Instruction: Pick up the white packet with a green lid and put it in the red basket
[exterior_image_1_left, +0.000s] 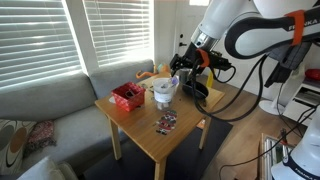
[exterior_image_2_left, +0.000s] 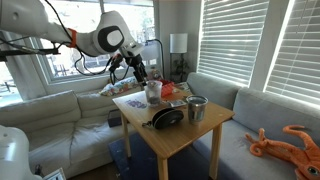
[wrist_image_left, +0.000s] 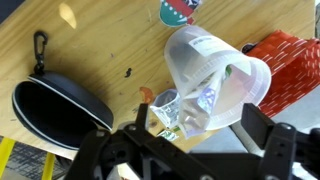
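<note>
The gripper (wrist_image_left: 200, 128) is hovering with its fingers spread, empty. Directly below it the white packet (wrist_image_left: 175, 112) is leaning, seemingly inside the white tub (wrist_image_left: 200, 55), its green lid (wrist_image_left: 228, 72) angling toward the red basket (wrist_image_left: 290, 70).

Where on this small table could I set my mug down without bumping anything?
Bare wood lies between the red basket and the dark packet, and at the table corner nearest that camera. Another strip runs in front of the black case. Around the white tub, by the end effector, it is crowded.
</note>
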